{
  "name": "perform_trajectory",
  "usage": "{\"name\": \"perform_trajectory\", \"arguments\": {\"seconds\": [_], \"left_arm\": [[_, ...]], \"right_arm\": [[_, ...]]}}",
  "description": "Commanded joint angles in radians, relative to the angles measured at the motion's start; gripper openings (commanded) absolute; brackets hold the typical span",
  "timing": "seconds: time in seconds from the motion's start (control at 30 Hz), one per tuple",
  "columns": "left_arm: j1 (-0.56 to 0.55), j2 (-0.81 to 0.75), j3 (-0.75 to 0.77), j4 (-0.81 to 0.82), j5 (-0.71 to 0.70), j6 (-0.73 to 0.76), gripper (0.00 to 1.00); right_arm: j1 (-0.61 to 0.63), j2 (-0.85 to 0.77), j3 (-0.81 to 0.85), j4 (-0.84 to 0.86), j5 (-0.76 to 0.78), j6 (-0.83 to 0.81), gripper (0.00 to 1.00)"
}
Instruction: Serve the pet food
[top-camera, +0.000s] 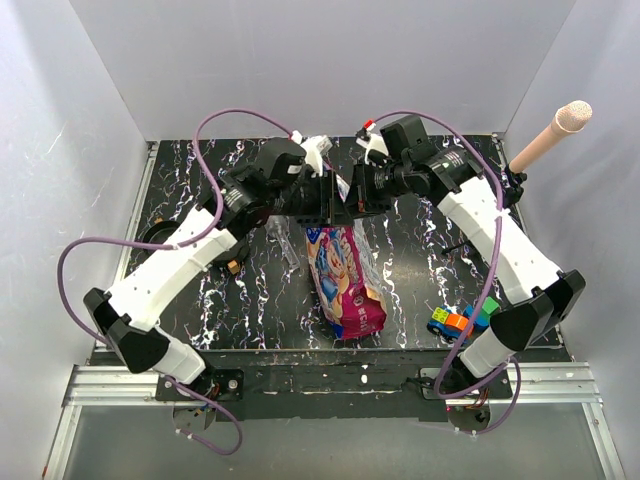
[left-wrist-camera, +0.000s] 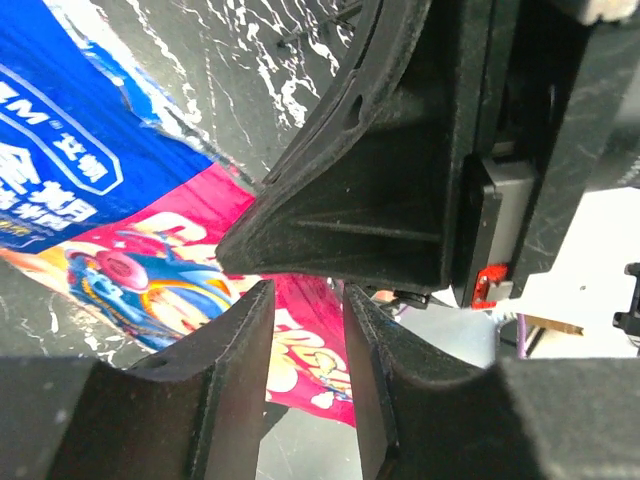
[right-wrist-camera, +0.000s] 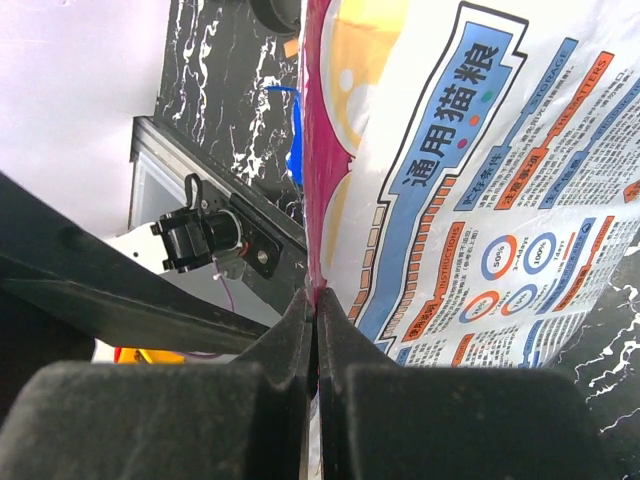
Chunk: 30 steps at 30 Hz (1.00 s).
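Because no pet food shows outside the bag (top-camera: 345, 285), which lies at the centre of the table (top-camera: 260, 300), opening and pouring are judged still to do. At its 12 o'clock end, the right gripper (right-wrist-camera: 317, 297) pinches the bag's seam; the left gripper (left-wrist-camera: 307, 292) has its jaws slightly apart beside it.

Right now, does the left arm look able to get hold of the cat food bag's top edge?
Probably yes: the left gripper sits at the bag with jaws apart, magenta edge showing in the gap between them. The right gripper, shut on that bag, crowds it closely but leaves the edge exposed.
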Motion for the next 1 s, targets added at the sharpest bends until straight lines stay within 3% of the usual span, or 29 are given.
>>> {"name": "perform_trajectory", "arguments": {"seconds": [0.0, 0.1, 0.17, 0.27, 0.33, 0.43, 0.5, 0.6, 0.7, 0.77, 0.87, 0.97], "left_arm": [[0.006, -0.128, 0.008, -0.026, -0.139, 0.034, 0.35], [0.039, -0.145, 0.064, -0.088, -0.299, -0.039, 0.59], [0.075, -0.111, 0.125, -0.144, -0.319, -0.099, 0.67], [0.180, -0.010, 0.262, -0.264, -0.218, -0.219, 0.67], [0.213, 0.033, 0.264, -0.266, -0.143, -0.292, 0.59], [0.235, 0.048, 0.191, -0.127, -0.013, -0.413, 0.52], [0.233, 0.033, 0.105, 0.004, 0.034, -0.461, 0.57], [0.233, 0.021, -0.018, 0.186, 0.104, -0.553, 0.76], [0.206, 0.062, -0.014, 0.217, 0.123, -0.570, 0.81], [0.191, 0.106, 0.018, 0.163, 0.112, -0.561, 0.79], [0.187, 0.136, 0.034, 0.124, 0.082, -0.556, 0.67], [0.187, 0.148, 0.041, 0.104, 0.049, -0.533, 0.49]], "right_arm": [[0.006, -0.097, -0.006, 0.128, -0.070, 0.035, 0.01], [0.004, -0.115, -0.037, 0.131, -0.105, -0.012, 0.01], [0.004, -0.117, -0.034, 0.097, -0.122, -0.076, 0.01], [0.004, -0.115, -0.005, 0.017, -0.113, -0.166, 0.01], [0.004, -0.149, -0.064, 0.054, -0.099, -0.160, 0.01], [0.006, -0.167, -0.083, 0.065, -0.112, -0.129, 0.01], [0.006, -0.186, -0.114, 0.100, -0.121, -0.115, 0.01], [0.006, -0.165, -0.082, 0.071, -0.116, -0.129, 0.01], [0.009, -0.146, -0.037, 0.046, -0.132, -0.143, 0.01], [0.012, -0.146, -0.037, 0.057, -0.138, -0.147, 0.01], [0.032, -0.144, -0.023, 0.031, -0.097, -0.149, 0.03], [0.056, -0.129, 0.017, -0.061, -0.002, -0.140, 0.21]]}}
